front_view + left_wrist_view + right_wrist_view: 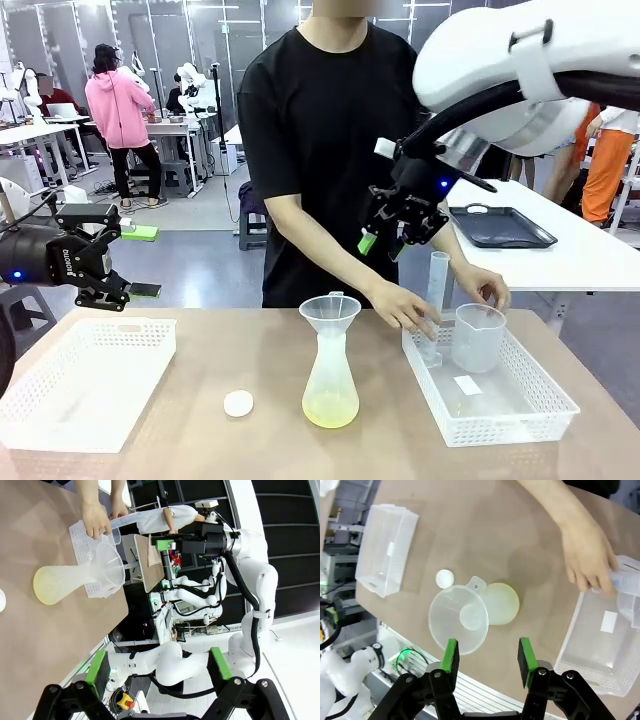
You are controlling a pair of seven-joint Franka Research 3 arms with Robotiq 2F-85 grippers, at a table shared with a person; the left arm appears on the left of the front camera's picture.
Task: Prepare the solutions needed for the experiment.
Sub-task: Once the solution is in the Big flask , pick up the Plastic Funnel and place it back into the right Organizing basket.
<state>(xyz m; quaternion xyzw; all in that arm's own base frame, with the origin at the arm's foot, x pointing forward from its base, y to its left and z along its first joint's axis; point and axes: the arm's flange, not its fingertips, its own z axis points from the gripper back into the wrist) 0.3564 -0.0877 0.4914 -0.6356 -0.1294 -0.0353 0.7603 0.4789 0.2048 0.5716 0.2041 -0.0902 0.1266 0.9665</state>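
The solution [330, 408], a shallow yellow-green layer, lies in the bottom of a flask [330, 372] standing upright mid-table, neck pointing up, with a funnel [330, 310] in its mouth. The right gripper [383, 246] hangs above and just right of it, fingers spread and holding nothing. The left gripper [140, 262], at the left, is spread wide and also holds nothing.

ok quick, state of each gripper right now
left gripper: open, holding nothing
right gripper: open, holding nothing
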